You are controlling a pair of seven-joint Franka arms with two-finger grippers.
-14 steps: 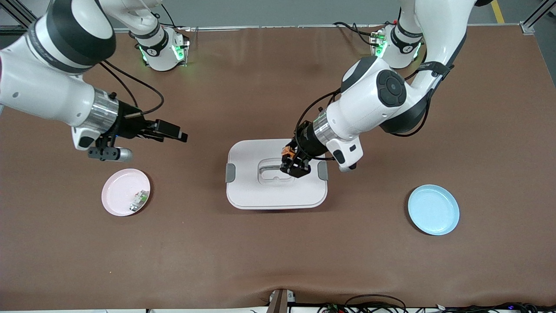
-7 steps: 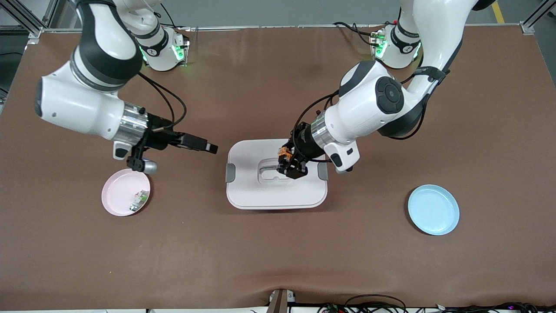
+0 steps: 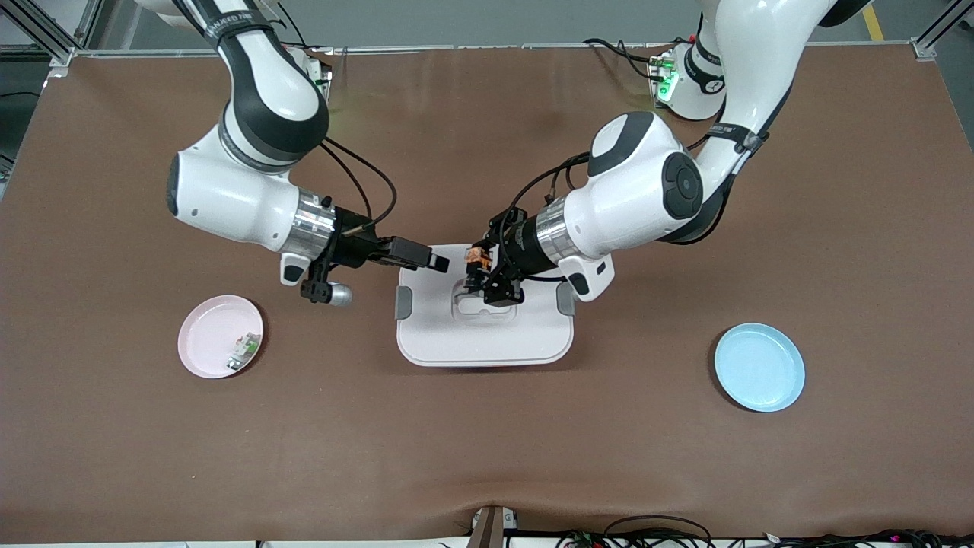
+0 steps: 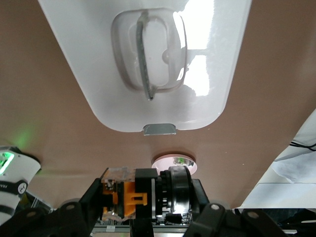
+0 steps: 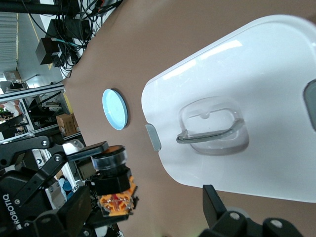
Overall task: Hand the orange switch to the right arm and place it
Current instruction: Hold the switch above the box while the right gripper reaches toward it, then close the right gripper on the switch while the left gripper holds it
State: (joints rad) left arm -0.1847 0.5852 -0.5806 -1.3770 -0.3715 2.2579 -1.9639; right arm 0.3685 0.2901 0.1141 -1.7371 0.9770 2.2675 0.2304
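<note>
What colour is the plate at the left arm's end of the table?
Light blue plate, plain with no pattern and nothing on it; it shows best in the front view.

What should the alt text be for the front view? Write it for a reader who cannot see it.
Above a white lidded box at the table's middle, the left gripper, shut on the orange switch, faces the open right gripper. A pink plate holding a small white-and-green part lies toward the right arm's end, and a blue plate toward the left arm's end.
</note>
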